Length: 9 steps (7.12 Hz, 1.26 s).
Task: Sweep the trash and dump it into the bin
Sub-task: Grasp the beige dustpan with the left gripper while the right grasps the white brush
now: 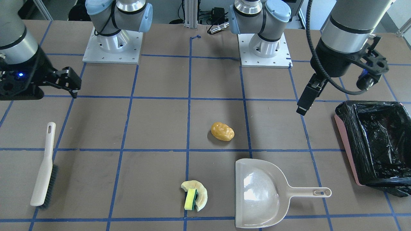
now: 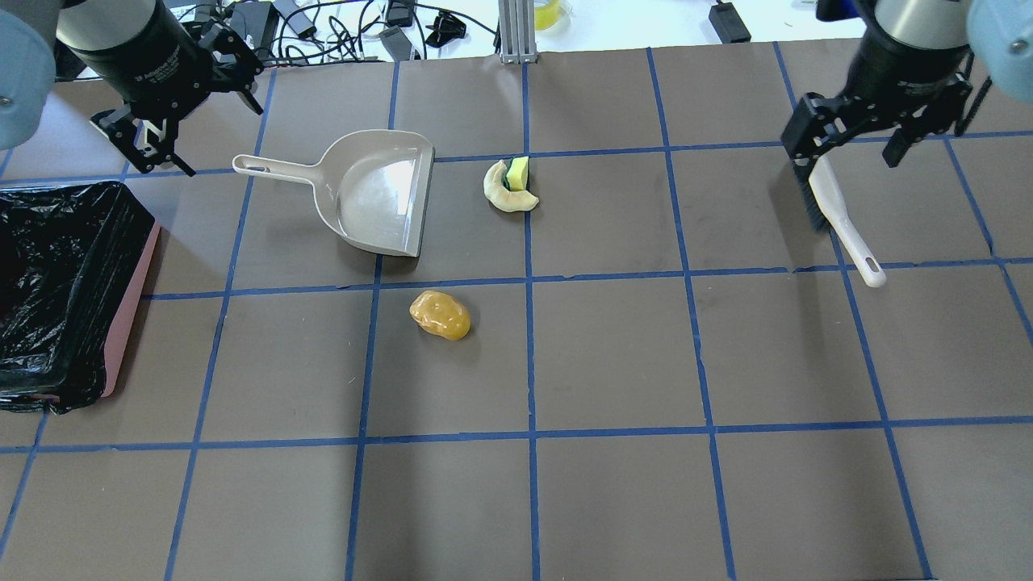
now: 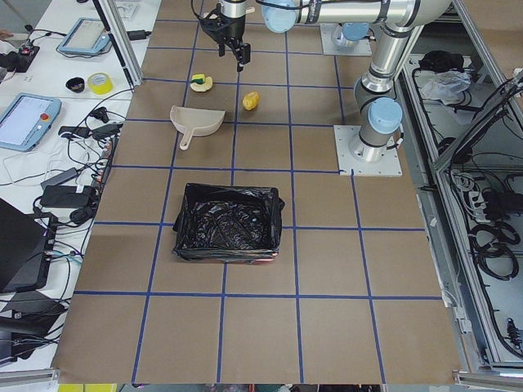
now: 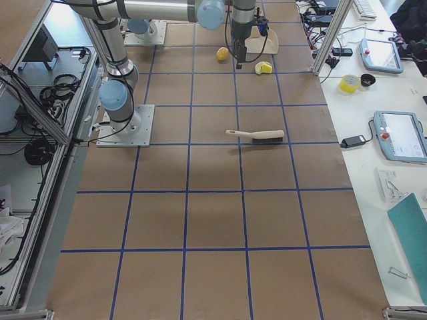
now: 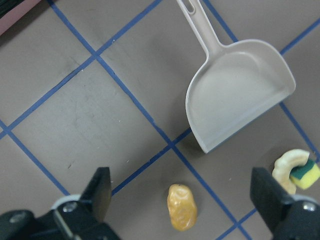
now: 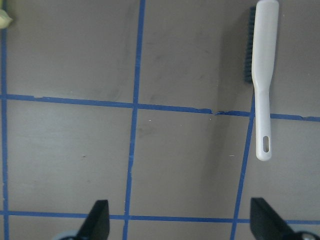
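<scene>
Brown table (image 2: 613, 363): three trash pieces (image 2: 440, 315), one dustpan (image 2: 379, 194), one brush (image 2: 839, 222), one bin (image 2: 129, 303); both jaws released.

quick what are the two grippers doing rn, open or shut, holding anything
left gripper: open, holding nothing.
right gripper: open, holding nothing; the brush lies on the table, not gripped.

Robotics lab, blue-taped grid table (image 2: 613, 355), teach pendants (image 4: 400, 137), tangled cables (image 3: 90, 143)
</scene>
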### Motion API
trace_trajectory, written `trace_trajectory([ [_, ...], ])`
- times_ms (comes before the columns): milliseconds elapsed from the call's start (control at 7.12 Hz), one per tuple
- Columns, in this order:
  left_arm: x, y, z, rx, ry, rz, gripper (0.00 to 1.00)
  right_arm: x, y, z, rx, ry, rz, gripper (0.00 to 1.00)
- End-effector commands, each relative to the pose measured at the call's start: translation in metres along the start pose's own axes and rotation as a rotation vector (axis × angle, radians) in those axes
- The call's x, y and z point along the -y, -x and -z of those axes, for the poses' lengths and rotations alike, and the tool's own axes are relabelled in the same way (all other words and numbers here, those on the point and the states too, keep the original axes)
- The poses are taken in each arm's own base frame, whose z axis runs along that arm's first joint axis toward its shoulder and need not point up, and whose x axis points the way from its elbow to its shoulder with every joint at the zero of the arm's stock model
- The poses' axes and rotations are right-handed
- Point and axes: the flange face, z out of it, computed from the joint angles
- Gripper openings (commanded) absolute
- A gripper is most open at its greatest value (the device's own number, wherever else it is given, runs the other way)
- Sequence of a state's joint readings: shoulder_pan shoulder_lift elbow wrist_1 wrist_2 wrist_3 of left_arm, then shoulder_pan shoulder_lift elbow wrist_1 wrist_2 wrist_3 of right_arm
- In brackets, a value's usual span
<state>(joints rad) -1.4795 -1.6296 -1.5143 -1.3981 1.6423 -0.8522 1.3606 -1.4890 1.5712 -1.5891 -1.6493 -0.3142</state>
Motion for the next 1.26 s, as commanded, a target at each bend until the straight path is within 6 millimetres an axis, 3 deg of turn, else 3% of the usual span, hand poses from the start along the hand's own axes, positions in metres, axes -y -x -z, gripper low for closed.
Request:
trace_trajectory([
  [0,0.024,-0.016,-0.027,-0.022,-0.095,0.153,1.0,0.016,-0.077,-0.054,0.006,0.007,0.074,1.0],
  [140,0.035,-0.028,-0.054,0.007,-0.09,0.204,0.99,0.019,-0.091,-0.074,0.02,0.035,0.095,1.0],
  [281,0.045,-0.043,-0.089,0.038,-0.066,0.362,0.98,0.02,-0.113,-0.113,0.06,0.097,0.064,1.0],
  [421,0.059,-0.063,-0.121,0.031,-0.075,0.378,0.98,0.023,-0.12,-0.141,0.085,0.137,0.051,1.0],
  [562,0.074,-0.079,-0.15,0.0,-0.117,0.384,0.98,0.025,-0.12,-0.159,0.094,0.164,0.034,0.99],
  [843,0.085,-0.086,-0.21,0.066,-0.134,0.384,0.98,0.018,-0.11,-0.205,0.113,0.192,0.034,0.99],
  [983,0.089,-0.085,-0.226,0.096,-0.14,0.385,0.98,0.025,-0.111,-0.229,0.109,0.187,0.027,0.99],
  [1124,0.093,-0.087,-0.242,0.124,-0.158,0.4,0.98,0.027,-0.112,-0.231,0.107,0.185,0.019,0.99],
])
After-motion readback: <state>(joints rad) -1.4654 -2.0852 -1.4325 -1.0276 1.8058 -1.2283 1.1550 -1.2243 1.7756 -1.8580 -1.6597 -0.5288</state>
